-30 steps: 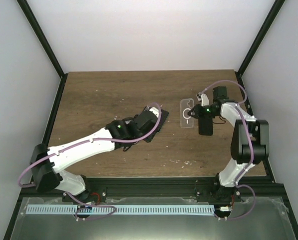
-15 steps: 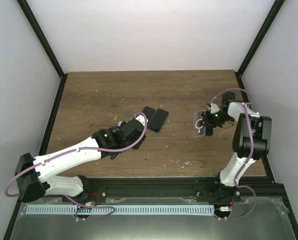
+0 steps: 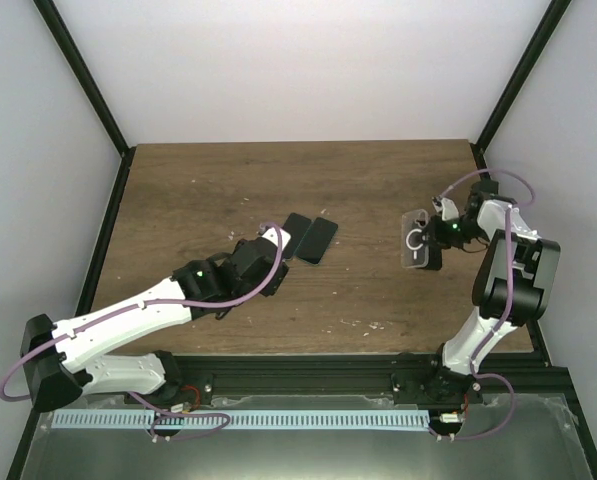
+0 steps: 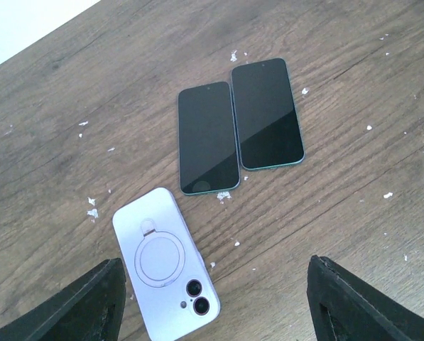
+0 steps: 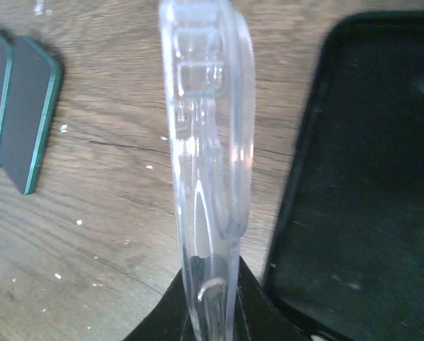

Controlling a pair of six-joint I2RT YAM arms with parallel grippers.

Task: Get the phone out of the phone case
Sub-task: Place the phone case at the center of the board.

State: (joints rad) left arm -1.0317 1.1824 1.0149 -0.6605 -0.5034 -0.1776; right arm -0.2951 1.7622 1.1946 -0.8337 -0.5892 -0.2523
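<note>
Now 3 phones (image 4: 209, 136), 1 perhaps cased, face the open left gripper (image 4: 215, 284); right gripper (image 5: 210, 316) pinches 1 clear case (image 5: 208, 142).

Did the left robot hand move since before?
Yes. The left gripper has pulled back toward its base, away from the two dark phones it was covering.

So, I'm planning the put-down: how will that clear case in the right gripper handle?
The clear case looks thin and empty, so probably light and a bit bendy. Its glossy plastic, pinched at the middle of one long side by the right gripper, might slip if pushed.
</note>
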